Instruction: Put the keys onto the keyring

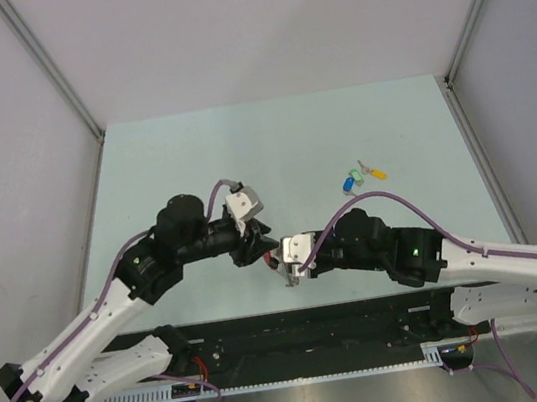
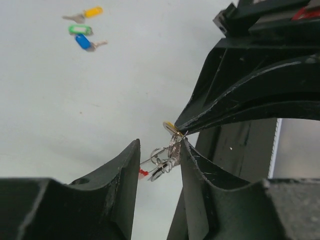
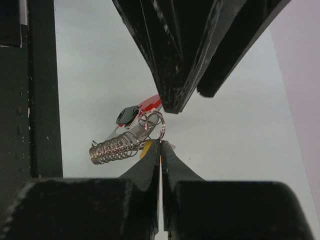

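The keyring (image 2: 165,157) is a bunch of small metal rings with a coil spring (image 3: 112,147), a black-headed key (image 3: 127,115) and a red piece (image 3: 150,103), and it hangs above the table. My right gripper (image 3: 161,142) is shut, pinching a yellow-headed key (image 2: 170,126) with the split ring's edge at its tips. The left gripper (image 2: 160,145) stands open, the ring bunch between its fingertips and resting against the right finger (image 2: 197,175). In the top view both grippers (image 1: 258,246) (image 1: 282,263) meet near the table's front middle. Loose yellow (image 2: 92,11), green (image 2: 80,29) and blue (image 2: 83,42) keys lie on the table.
The loose keys (image 1: 361,177) lie on the pale green table (image 1: 192,162), up and to the right of the grippers. Grey walls and metal posts (image 1: 51,67) border it left, right and behind. A cable tray runs along the near edge (image 1: 304,373).
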You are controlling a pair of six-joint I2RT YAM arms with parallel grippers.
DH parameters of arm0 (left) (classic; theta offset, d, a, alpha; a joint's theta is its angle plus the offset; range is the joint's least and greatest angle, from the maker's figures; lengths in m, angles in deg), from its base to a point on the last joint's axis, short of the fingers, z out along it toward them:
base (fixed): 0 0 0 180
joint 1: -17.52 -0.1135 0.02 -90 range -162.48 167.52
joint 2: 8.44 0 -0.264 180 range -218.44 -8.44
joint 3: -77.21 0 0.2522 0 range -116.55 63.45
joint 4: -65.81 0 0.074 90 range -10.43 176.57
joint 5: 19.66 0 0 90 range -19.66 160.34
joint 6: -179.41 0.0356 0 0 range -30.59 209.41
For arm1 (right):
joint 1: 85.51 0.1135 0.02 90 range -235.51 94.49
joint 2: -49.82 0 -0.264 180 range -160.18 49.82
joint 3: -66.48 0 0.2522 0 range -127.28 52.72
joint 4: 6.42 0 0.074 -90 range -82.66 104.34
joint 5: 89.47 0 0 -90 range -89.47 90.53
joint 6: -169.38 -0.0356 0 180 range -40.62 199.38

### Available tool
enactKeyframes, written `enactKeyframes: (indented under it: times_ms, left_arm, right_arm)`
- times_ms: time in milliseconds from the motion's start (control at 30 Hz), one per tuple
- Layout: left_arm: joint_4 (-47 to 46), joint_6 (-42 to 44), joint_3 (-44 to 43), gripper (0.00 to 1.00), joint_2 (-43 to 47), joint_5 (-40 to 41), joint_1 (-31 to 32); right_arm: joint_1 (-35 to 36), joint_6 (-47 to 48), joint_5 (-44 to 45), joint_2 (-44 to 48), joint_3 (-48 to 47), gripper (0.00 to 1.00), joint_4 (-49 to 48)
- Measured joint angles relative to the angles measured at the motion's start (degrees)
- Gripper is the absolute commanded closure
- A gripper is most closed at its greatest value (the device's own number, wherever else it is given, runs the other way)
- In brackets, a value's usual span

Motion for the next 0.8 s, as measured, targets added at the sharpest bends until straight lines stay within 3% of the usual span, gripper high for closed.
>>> enactKeyframes:
  times_ms: [333,600,733,800]
  left_arm:
    - [7.87,2.95,-3.91,0.7,-10.05,-13.66,-4.68]
    - [9.4,3.91,-4.72,0.78,-12.96,-19.19,-5.03]
    - [9.68,4.22,-5.4,0.89,-14.21,-20.55,-5.05]
    - [9.79,4.48,-5.53,1.0,-14.67,-20.85,-5.11]
  right_arm:
    - [0.46,0.2,0.0,0.0,-0.02,1.0,0.22]
    - [0.68,0.26,-0.02,0.0,-0.22,1.0,0.39]
    - [0.7,0.24,-0.11,0.0,-0.22,1.0,0.61]
    - [0.7,0.24,-0.17,0.0,-0.22,1.0,0.81]
